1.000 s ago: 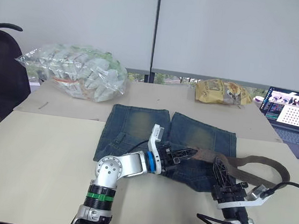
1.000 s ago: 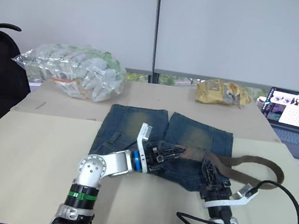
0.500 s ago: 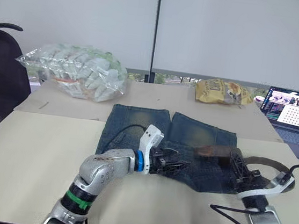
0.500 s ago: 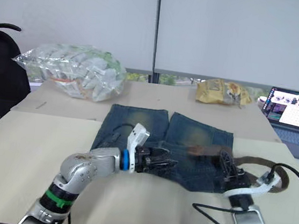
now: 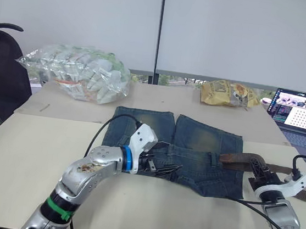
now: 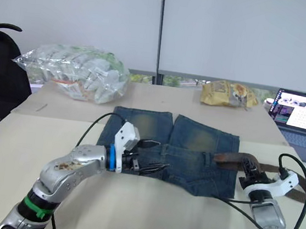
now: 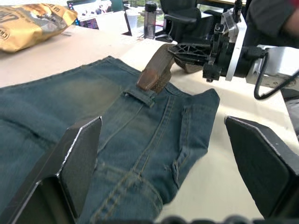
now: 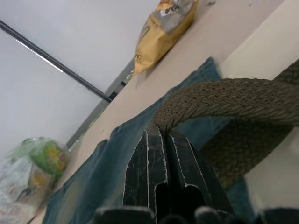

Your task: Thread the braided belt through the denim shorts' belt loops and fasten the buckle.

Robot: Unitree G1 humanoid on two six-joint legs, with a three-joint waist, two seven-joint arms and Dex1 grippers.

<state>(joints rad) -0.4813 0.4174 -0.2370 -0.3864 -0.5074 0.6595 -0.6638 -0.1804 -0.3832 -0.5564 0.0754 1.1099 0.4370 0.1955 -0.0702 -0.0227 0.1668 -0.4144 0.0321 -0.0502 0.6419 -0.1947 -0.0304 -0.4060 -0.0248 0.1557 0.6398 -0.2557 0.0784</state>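
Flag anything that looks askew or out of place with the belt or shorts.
The belt has its tip poking out of one loop only; the rest trails off the shorts past the right gripper. Nothing looks damaged.

Denim shorts (image 5: 193, 152) blue, faded yellowish patches on both legs; braided belt (image 5: 242, 160) dark brown, woven texture. Worktop (image 5: 26, 155) pale beige; at 1 o'clock a yellow-gold snack bag (image 5: 228, 94), at 10 o'clock a clear plastic bag (image 5: 77, 73) with green-white contents. Both arms silver with black jaws, left wrist ringed blue.
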